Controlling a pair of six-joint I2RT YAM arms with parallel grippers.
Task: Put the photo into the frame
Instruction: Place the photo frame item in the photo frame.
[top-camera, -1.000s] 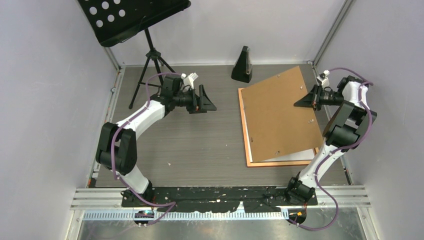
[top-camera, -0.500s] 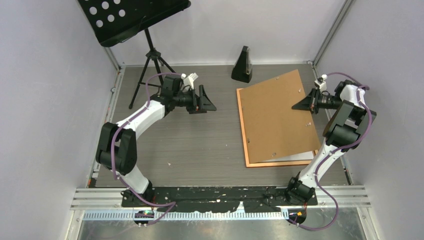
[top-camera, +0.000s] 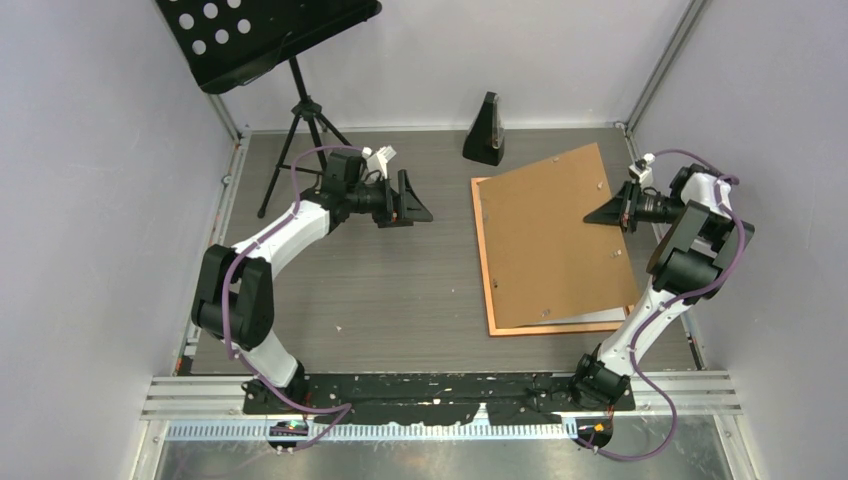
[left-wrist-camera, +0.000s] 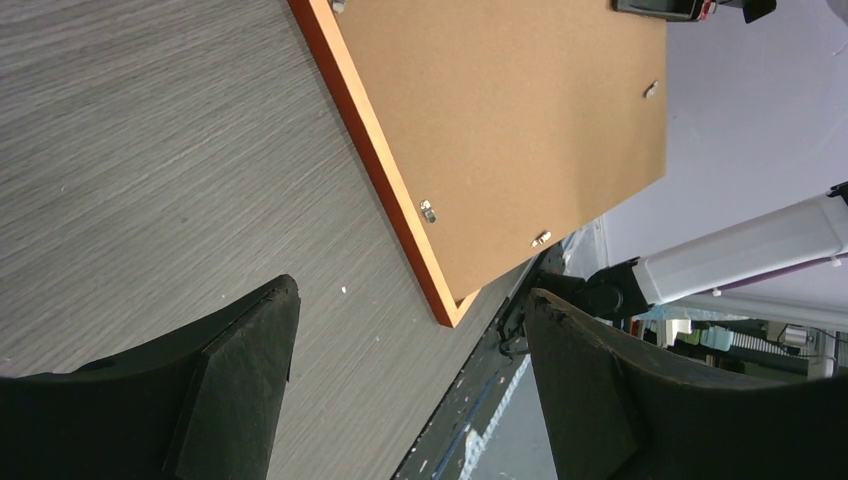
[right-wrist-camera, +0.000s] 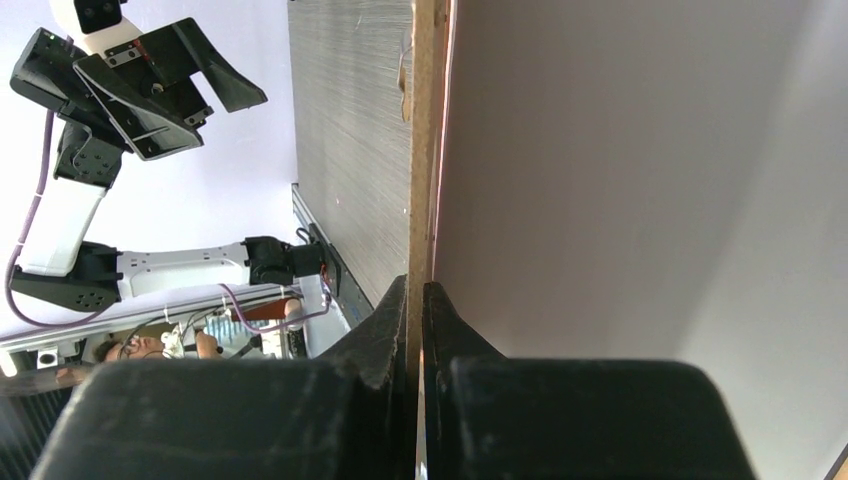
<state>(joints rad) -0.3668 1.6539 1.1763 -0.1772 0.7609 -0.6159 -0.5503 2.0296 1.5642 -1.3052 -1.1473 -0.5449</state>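
The thin copper-orange wooden picture frame (top-camera: 530, 330) lies flat, back up, right of centre on the grey wood-grain tabletop (top-camera: 400, 290). Its long axis runs bottom to top, leaning slightly left. The plain brown fibreboard backing panel (top-camera: 550, 240) covers it, skewed anticlockwise. A sliver of the white-bordered paper photo (top-camera: 590, 318) shows at the lower edge. The right tool (top-camera: 590, 215) is clenched on the panel's right edge. The left tool (top-camera: 422, 203) hangs released, left of the frame. Since a second ago, the panel's skew has lessened.
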